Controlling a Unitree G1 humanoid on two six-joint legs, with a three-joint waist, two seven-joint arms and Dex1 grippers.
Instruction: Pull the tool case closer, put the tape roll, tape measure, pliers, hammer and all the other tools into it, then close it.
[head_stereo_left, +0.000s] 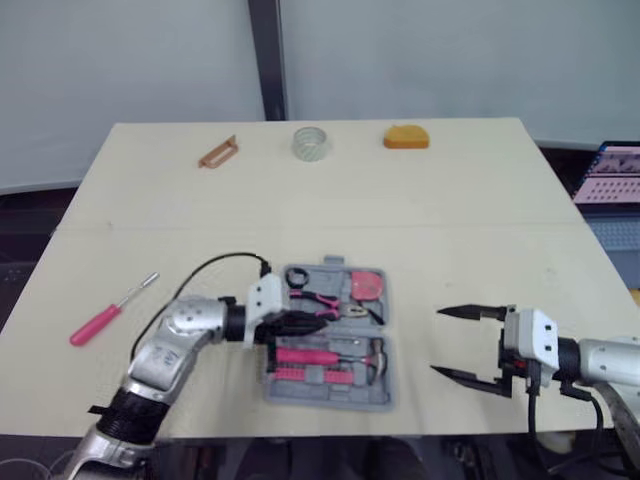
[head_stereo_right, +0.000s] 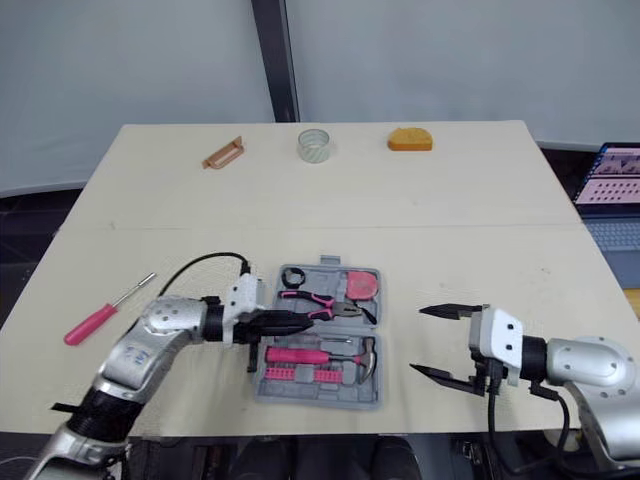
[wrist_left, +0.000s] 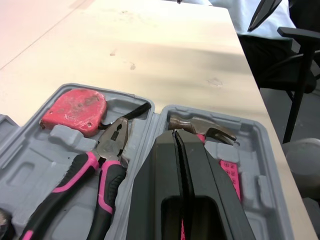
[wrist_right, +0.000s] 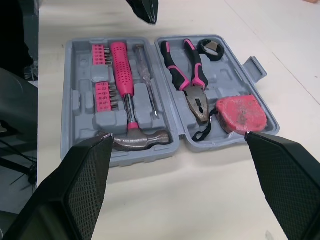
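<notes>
Left pincer pressed together over the open tool case; right pincer spread at its 3 o'clock; pink-handled screwdriver at 9 o'clock looks light, rigid; pinch mid-handle.

tool case: matt grey plastic | hammer: dull metal head | table: smooth pale wood
</notes>
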